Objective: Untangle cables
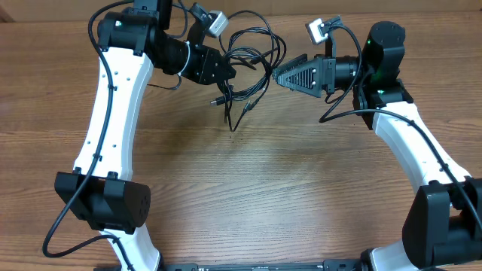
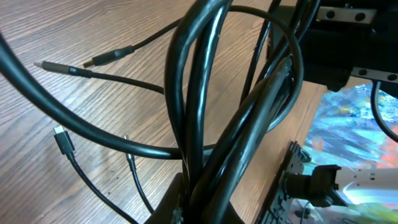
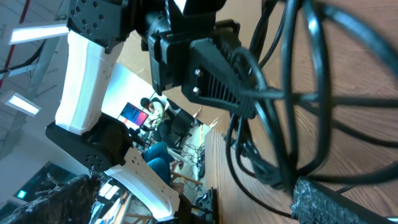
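Jaws of the left gripper (image 1: 224,74) clamp the cables (image 1: 254,47); loops spread just right of it, plug ends trail from it onto the table (image 1: 248,188); right gripper (image 1: 277,75) meets the loops' far side, open, holding nothing

Glossy black rubbery cables (image 2: 205,106), matt wood-grain table (image 1: 263,196)
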Robot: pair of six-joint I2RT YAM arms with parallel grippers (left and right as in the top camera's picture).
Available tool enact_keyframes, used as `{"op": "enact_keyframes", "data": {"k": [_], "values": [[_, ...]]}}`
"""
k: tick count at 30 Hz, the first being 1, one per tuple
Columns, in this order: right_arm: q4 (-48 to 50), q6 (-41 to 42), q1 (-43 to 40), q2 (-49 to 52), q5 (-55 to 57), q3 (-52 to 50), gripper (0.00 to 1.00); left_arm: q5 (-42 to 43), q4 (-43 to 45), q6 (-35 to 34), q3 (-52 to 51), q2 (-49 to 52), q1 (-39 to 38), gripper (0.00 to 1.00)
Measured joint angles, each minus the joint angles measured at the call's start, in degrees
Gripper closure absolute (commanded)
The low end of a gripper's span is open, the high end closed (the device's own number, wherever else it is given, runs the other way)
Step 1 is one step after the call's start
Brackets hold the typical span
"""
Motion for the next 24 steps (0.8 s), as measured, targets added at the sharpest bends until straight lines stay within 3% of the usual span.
{"op": "enact_keyframes", "data": {"k": [5,14,24], "values": [[-3.4,-0.9,0.4,0.0,0.0,0.0,0.0,-0.6,1.4,0.1,0.0,0.0,0.0,0.96],[-18.1,-9.1,0.7,0.0,4.5,0.0,0.0,-0.9,1.6,2.0,0.0,0.0,0.0,0.96],[-20.8,-13.9,0.8,0.0,11.7,0.0,0.0,-1.7,1.4,13.1,0.0,0.0,0.0,0.96]]}}
